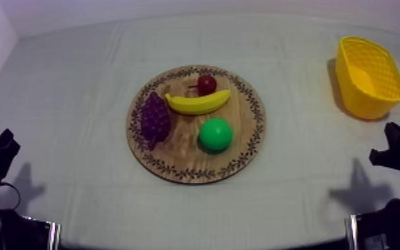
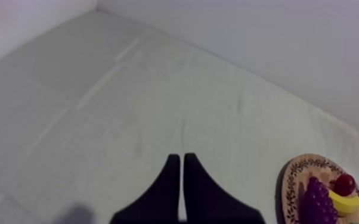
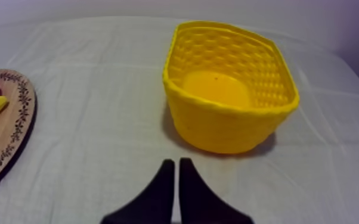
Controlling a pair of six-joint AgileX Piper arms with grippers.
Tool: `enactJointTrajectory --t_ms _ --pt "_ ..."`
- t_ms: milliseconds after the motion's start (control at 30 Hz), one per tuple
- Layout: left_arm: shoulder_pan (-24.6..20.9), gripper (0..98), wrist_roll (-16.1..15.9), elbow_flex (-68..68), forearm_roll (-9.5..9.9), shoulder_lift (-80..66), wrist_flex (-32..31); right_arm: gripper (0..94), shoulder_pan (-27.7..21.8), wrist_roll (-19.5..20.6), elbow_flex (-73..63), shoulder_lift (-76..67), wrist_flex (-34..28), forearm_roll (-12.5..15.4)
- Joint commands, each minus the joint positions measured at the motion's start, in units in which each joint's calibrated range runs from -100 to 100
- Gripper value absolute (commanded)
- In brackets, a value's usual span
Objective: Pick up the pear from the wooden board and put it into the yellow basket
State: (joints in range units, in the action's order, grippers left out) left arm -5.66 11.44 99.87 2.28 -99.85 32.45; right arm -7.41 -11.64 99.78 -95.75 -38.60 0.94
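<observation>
Table (image 1: 296,193) under grey-white cloth. Wooden board (image 1: 183,158) mid-table; yellow basket (image 1: 357,100) well apart at far right, upright, bare cloth between the two. On the board: banana (image 1: 198,102) lying crosswise, grapes (image 1: 155,118) at its left end, pear (image 1: 215,133) in front of the banana, near it, apart from the grapes; small red fruit (image 1: 206,84) just behind the banana. Left gripper (image 2: 181,158) low over bare cloth, fingers pressed together, holding nothing. Right gripper (image 3: 176,162) before the basket, likewise closed and empty.
</observation>
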Motion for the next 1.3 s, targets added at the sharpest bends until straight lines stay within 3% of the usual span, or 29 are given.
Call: enactJointTrajectory --t_ms 0,467,633,767,1067,1200,1267 --pt "-0.02 0.1 0.02 0.02 0.00 0.02 0.05 0.4 -0.02 -0.01 -0.01 -0.01 -0.03 0.02" --pt "-0.02 0.1 0.02 0.02 0.00 0.02 0.05 0.4 -0.02 -0.01 -0.01 -0.01 -0.03 0.02" --pt "-0.02 0.1 0.02 0.02 0.00 0.02 0.05 0.4 0.10 5.69 -0.01 -0.01 -0.03 0.02" --pt "-0.02 0.1 0.02 0.02 0.00 0.02 0.05 0.4 0.18 7.89 -0.01 -0.01 -0.03 0.02" --pt "-0.02 0.1 0.04 0.02 0.00 0.02 0.05 0.4 2.10 4.42 -0.14 -0.01 -0.73 -0.01" --pt "-0.02 0.1 0.04 0.02 0.00 0.02 0.05 0.5 2.86 0.01 -2.68 -0.01 -5.34 -0.17" --pt "-0.02 0.1 0.03 0.02 0.00 0.02 0.05 0.5 3.70 0.66 -4.42 0.77 -7.18 -0.54"
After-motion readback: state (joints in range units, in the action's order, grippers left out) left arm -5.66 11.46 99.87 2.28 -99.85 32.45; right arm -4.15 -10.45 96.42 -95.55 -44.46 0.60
